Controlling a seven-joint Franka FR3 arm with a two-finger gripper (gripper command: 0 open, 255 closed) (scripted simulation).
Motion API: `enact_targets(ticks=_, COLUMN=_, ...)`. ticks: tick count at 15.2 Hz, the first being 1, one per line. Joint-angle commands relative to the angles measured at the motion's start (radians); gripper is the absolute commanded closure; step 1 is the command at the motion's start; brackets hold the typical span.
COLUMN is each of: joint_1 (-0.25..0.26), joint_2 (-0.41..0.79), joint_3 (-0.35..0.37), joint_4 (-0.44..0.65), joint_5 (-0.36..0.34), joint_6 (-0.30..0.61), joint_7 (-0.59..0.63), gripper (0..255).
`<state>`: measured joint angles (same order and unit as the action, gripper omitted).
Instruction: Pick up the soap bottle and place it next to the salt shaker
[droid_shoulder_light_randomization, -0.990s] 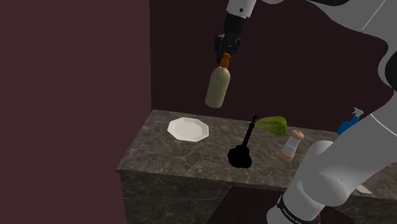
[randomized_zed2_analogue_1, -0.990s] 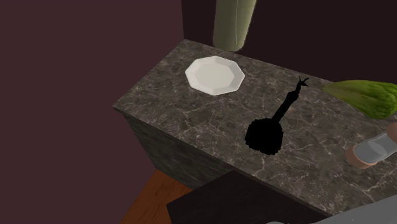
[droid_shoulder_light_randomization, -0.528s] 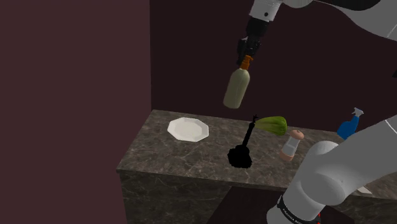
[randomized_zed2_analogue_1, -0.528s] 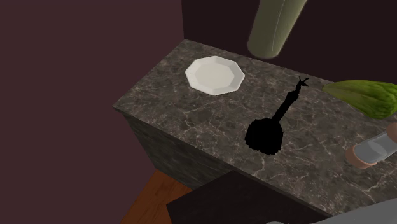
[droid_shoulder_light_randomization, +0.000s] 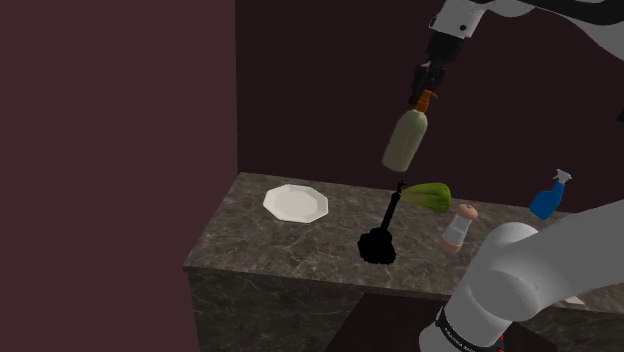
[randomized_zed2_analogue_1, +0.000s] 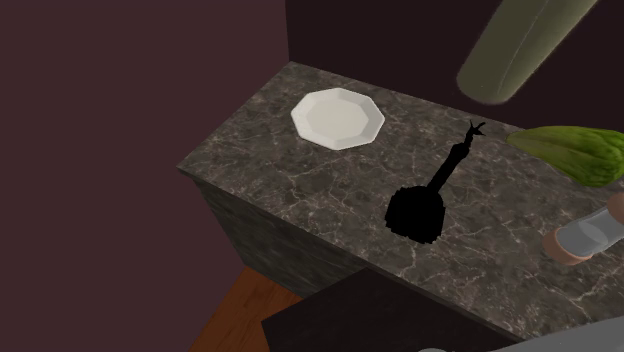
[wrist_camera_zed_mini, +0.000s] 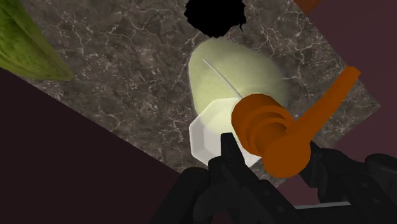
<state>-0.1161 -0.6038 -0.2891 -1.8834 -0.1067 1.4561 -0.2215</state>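
Dark maroon walls close the back and the shoulder view's left of a marbled stone worktop (droid_shoulder_light_randomization: 300, 250), and your pincer (droid_shoulder_light_randomization: 424, 90) hangs high above it, clamped on the soap bottle's orange pump head (wrist_camera_zed_mini: 273, 133). The pale green bottle is well clear of the stone. It dangles at a tilt, with its base swung toward the shoulder view's left, roughly over the green leafy vegetable (droid_shoulder_light_randomization: 428, 194) and the top of the black long-handled thing (droid_shoulder_light_randomization: 380, 238). The salt shaker (droid_shoulder_light_randomization: 458, 228) stands on the worktop just beside the vegetable, on its right in the shoulder view. Your likeliest trouble is that high, narrow hold. With all the weight hanging below the fingers, a quick sideways move could set the bottle swinging or let it turn in the grip. If it comes down slanted, its base may meet the stone on one edge and topple when you release. A swinging base could also clip the shaker or shove the vegetable into it. For room, look to the bare stone on the front side of the shaker, between it and the black thing. The vegetable crowds the shaker's far side, a blue spray bottle (droid_shoulder_light_randomization: 548, 195) stands farther along, and the arm's own white link (droid_shoulder_light_randomization: 520, 280) covers the near corner in the shoulder view. Mind the front edge, since nothing guards the drop. The white plate (droid_shoulder_light_randomization: 295, 203) sits well apart, near the worktop's far end.
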Motion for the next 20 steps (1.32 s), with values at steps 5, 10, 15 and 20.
enact_targets(ticks=5, joint_1=-0.035, joint_2=-0.066, joint_3=-0.101, joint_4=-0.016, joint_5=-0.06, joint_6=-0.037, joint_7=-0.13, gripper=255)
enact_targets(ticks=10, joint_1=-0.054, joint_2=-0.087, joint_3=-0.195, joint_4=0.014, joint_5=-0.11, joint_6=-0.069, joint_7=-0.245, gripper=255)
enact_targets(ticks=15, joint_1=-0.061, joint_2=-0.084, joint_3=-0.3, joint_4=0.071, joint_5=-0.158, joint_6=-0.098, joint_7=-0.366, gripper=255)
enact_targets(ticks=20, joint_1=-0.051, joint_2=-0.056, joint_3=-0.422, joint_4=0.156, joint_5=-0.198, joint_6=-0.123, joint_7=-0.494, gripper=255)
